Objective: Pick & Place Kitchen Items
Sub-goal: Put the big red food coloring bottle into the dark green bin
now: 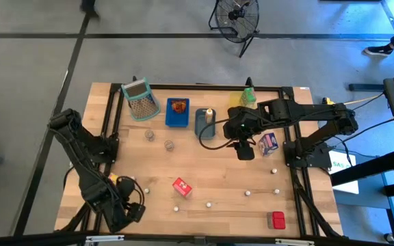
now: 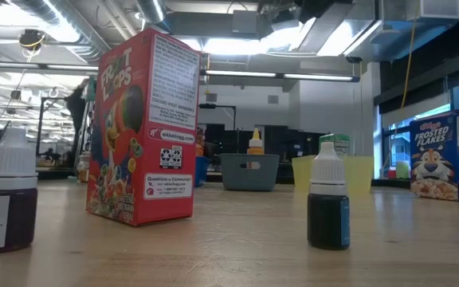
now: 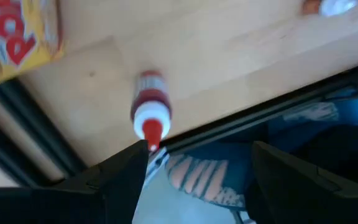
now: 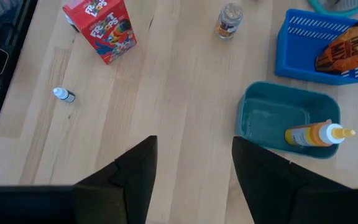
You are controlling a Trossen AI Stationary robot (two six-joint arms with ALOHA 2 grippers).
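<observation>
- Near edge: left gripper (image 1: 130,213) sits at the table's (image 1: 217,174) front-left corner, fingers apart, holding nothing; a red-capped bottle (image 3: 149,112) lies just ahead of it, beside a yellow carton (image 3: 17,34).
- Mid-table: red carton (image 1: 182,186) stands upright among scattered small bottles (image 1: 210,203).
- Further back: right gripper (image 1: 245,152) hovers open and empty beside the purple-white carton (image 1: 268,142).
- Back row: grey tray (image 4: 278,115) holds an orange bottle (image 4: 316,134); blue tray (image 4: 303,37) holds a brown packet (image 4: 347,46).

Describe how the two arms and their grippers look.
Both arms are black, jointed segments. The right arm trails a black cable looping over the table, plus pale cables at its base. Each gripper, left and right, has two flat, dark, matte fingers. No markings visible.
</observation>
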